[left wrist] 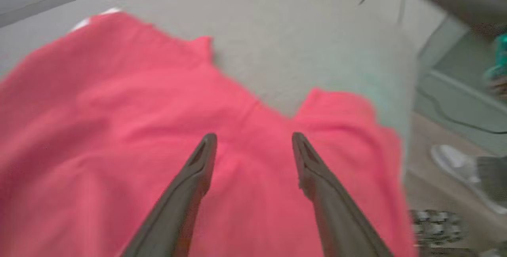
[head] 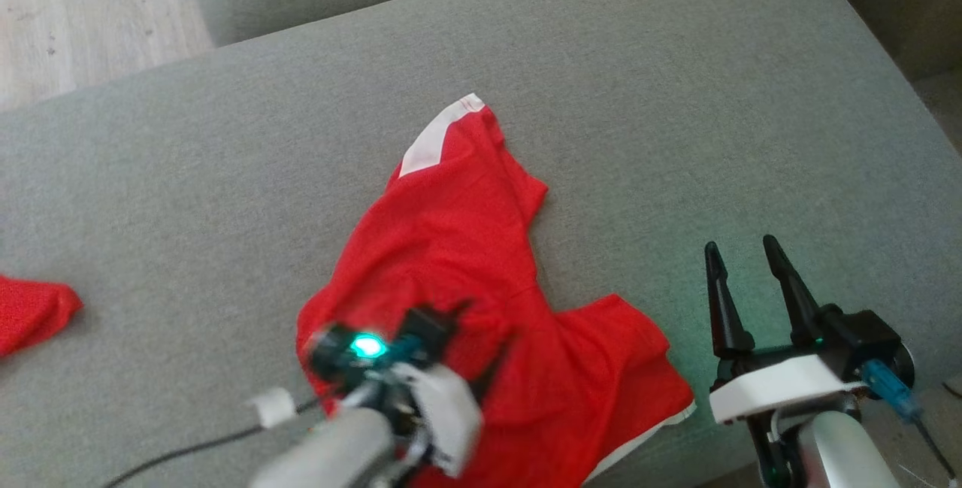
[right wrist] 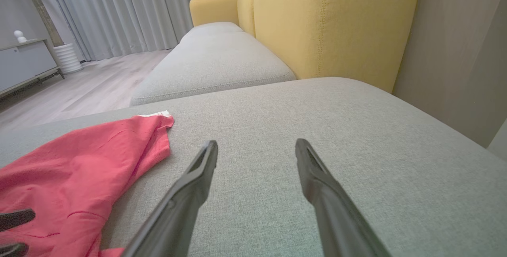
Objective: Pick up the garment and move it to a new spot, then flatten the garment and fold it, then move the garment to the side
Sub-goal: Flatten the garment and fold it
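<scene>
Two claws: our left claw (left wrist: 253, 136) and our right claw (head: 740, 245) each end in two long, dark, tapering fingers, and both pairs stand spread wide with nothing gripped between them.
Left claw: we see it above the near part of the shirt (head: 451, 247); the wrist view is blurred, so we cannot tell whether the tips touch the cloth.
Right claw: it is over bare cushion (head: 676, 97), just beside the shirt's right edge and apart from it.
Shirt: red, thin and soft, it lies rumpled on the cushion, running from the near edge up toward the middle, with shallow folds and one sleeve-like flap jutting out to the right.
Trim (head: 432, 134): a white band runs along the far tip of the shirt, and we see a thin white edge at its near right hem.
Cushion: grey woven fabric with a fine grain, broad and flat, rounded at the far right corner.
Other cloth (head: 30, 311): a small red bunched piece lies at the cushion's left edge, well apart from the shirt.
Backrest (right wrist: 332, 23): yellow, padded, with a stitched vertical seam.
Floor (head: 75, 7): pale wood planks beyond the cushion.
Curtains (right wrist: 119, 7): grey, hanging in narrow pleats.
</scene>
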Robot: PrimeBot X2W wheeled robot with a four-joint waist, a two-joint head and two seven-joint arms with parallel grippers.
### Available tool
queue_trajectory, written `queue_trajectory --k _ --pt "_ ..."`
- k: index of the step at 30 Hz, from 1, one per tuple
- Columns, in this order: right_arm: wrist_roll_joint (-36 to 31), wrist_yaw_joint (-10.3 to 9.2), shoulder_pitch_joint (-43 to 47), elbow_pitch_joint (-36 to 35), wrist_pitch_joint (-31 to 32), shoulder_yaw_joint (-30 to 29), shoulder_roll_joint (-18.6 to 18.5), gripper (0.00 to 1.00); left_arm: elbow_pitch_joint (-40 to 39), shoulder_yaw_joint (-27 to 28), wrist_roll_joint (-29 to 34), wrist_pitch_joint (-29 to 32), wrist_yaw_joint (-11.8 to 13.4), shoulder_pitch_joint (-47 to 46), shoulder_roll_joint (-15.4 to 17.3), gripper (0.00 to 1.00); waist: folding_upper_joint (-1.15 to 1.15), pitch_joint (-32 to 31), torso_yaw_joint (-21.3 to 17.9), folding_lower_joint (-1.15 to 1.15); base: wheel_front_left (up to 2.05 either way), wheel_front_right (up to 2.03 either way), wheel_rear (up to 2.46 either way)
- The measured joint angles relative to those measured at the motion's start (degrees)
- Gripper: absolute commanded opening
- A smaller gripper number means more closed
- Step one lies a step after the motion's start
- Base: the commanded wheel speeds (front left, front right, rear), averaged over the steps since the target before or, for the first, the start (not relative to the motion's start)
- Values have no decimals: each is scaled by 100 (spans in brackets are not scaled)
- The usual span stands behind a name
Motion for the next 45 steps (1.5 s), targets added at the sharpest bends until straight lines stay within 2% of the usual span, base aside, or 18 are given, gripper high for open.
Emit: queue_trajectory --k 3,5,13,16,17,18,21,24,26,29,34,45 --pt "7 0 1 0 0 3 0 100 188 144 -2 222 205 -11 346 100 0 -17 38 0 0 0 0" --pt "7 -1 1 0 0 2 0 100 196 145 -3 309 220 -15 417 100 0 -22 51 0 0 0 0" --pt "7 0 2 -2 0 11 0 100 163 -132 -133 1035 -229 -125 537 100 0 25 83 0 0 0 0" --pt "7 0 -2 -3 1 38 0 100 227 -258 -107 1172 -320 -264 535 100 0 86 60 0 0 0 0" --pt "7 0 -3 -3 0 44 0 100 264 -299 -79 1214 -365 -315 535 8 0 104 48 0 0 0 0" --pt "7 0 -8 -5 1 52 0 100 292 -316 -57 1245 -407 -361 534 0 0 124 36 0 0 0 0" --pt "7 0 -9 -9 0 49 0 100 325 -379 -144 1401 -692 -486 538 0 0 183 0 0 0 0 0" --pt "7 0 -10 -21 0 22 0 100 308 -361 -193 1365 -695 -486 545 0 0 224 -10 0 0 0 0" --pt "7 0 -12 -31 1 1 0 100 318 -320 -183 1211 -573 -480 546 0 0 244 7 0 0 0 0" --pt "7 0 -15 -32 0 -21 0 100 465 -142 -43 719 -171 -480 483 0 0 258 61 0 0 0 0" --pt "7 0 -76 -33 0 -13 0 100 937 312 -43 255 149 -700 487 0 0 257 121 0 0 0 0" --pt "7 -1 -87 21 0 85 0 100 2316 869 -102 -670 231 -1371 430 0 0 232 22 0 0 0 0"
